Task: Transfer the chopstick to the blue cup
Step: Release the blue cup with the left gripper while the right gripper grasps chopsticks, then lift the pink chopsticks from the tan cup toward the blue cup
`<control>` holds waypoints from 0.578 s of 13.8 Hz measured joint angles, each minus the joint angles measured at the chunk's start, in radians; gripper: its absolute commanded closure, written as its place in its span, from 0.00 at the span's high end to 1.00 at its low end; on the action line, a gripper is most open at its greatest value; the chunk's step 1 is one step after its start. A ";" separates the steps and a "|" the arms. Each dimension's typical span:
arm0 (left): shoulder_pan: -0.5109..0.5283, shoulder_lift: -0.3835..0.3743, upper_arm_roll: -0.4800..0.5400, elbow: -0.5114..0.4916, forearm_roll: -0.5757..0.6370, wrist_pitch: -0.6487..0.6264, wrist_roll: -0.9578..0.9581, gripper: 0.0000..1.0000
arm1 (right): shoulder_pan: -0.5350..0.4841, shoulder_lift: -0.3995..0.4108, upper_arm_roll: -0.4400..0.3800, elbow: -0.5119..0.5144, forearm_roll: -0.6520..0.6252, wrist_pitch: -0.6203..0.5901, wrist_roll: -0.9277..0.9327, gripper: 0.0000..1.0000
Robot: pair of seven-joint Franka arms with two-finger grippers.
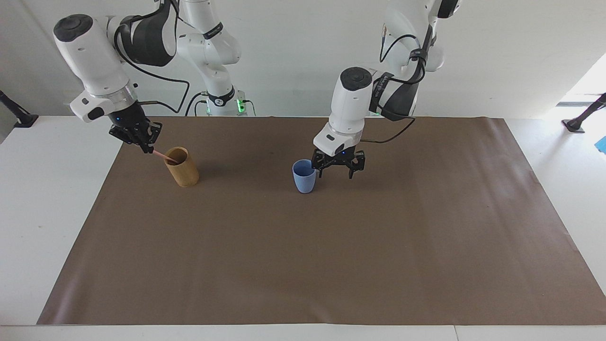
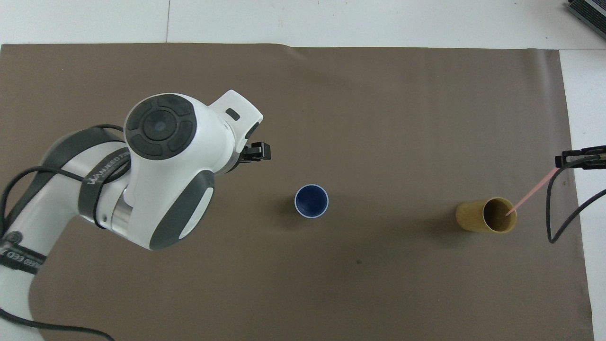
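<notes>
Toward the right arm's end of the brown paper-like mat (image 1: 331, 265), the right gripper (image 1: 142, 142) pinches the top of a thin pale-pink chopstick (image 1: 163, 157), which slants down with its lower end inside the tall tan cylindrical cup (image 1: 182, 166). Only one stick can be made out. The small light-blue smooth tumbler (image 1: 304, 175) stands upright near the mat's middle, well apart from the tan cup, with nothing in it (image 2: 311, 201). Well above and away from it, toward the left arm's end, the left gripper (image 1: 337, 166) hangs with fingers spread, holding nothing. The step in hand looks like drawing the stick out of the tan cup. Next, I judge, it must clear the rim without tipping that cup, then travel over the blue cup and go in tip first
</notes>
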 measured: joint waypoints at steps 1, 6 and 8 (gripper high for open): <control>0.041 -0.023 0.001 0.000 0.001 -0.035 0.043 1.00 | 0.001 0.000 0.007 0.003 -0.014 -0.001 0.056 0.00; 0.251 -0.098 0.004 -0.001 0.002 -0.170 0.298 1.00 | 0.031 0.004 0.042 0.061 -0.026 -0.093 0.305 0.00; 0.313 -0.117 0.005 0.001 0.002 -0.173 0.396 1.00 | 0.042 0.007 0.050 0.071 -0.017 -0.134 0.421 0.00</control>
